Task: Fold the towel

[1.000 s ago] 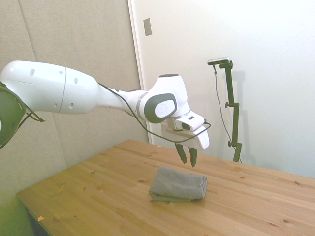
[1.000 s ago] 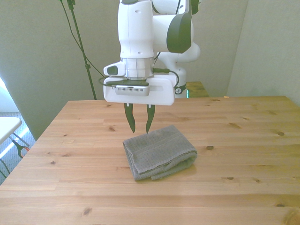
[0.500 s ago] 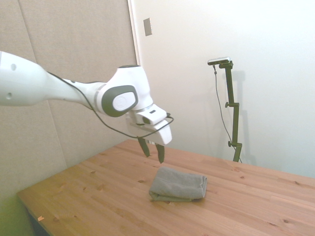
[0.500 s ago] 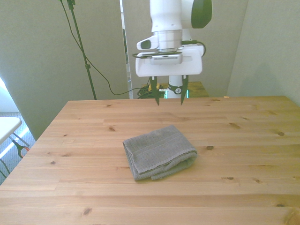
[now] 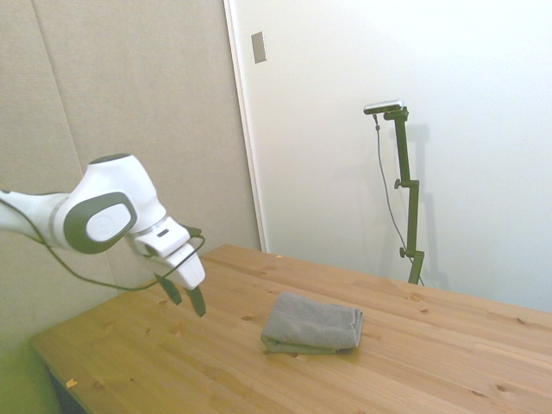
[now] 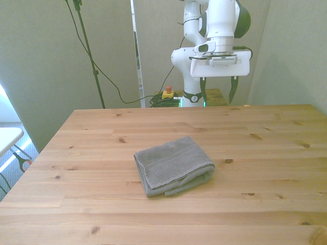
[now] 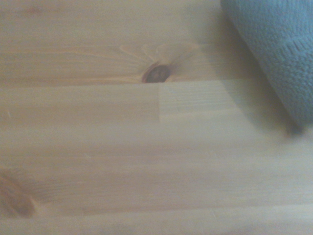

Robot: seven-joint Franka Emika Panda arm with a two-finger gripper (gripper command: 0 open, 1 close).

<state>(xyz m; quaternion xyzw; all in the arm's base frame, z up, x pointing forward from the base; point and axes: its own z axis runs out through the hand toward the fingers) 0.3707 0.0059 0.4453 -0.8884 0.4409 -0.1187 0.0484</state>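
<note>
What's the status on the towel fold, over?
Gripper open, empty, off near the table's far edge. Grey towel folded, lying flat mid-table, apart from the gripper. Nothing in the way.

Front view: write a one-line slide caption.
Folded grey towel lies alone on the wooden table; the open end effector hangs clear of it near the far edge.

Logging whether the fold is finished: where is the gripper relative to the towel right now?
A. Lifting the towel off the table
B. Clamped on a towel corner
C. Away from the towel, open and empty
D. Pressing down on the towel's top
C: the gripper hangs open, apart from the folded towel lying on the table.
</note>
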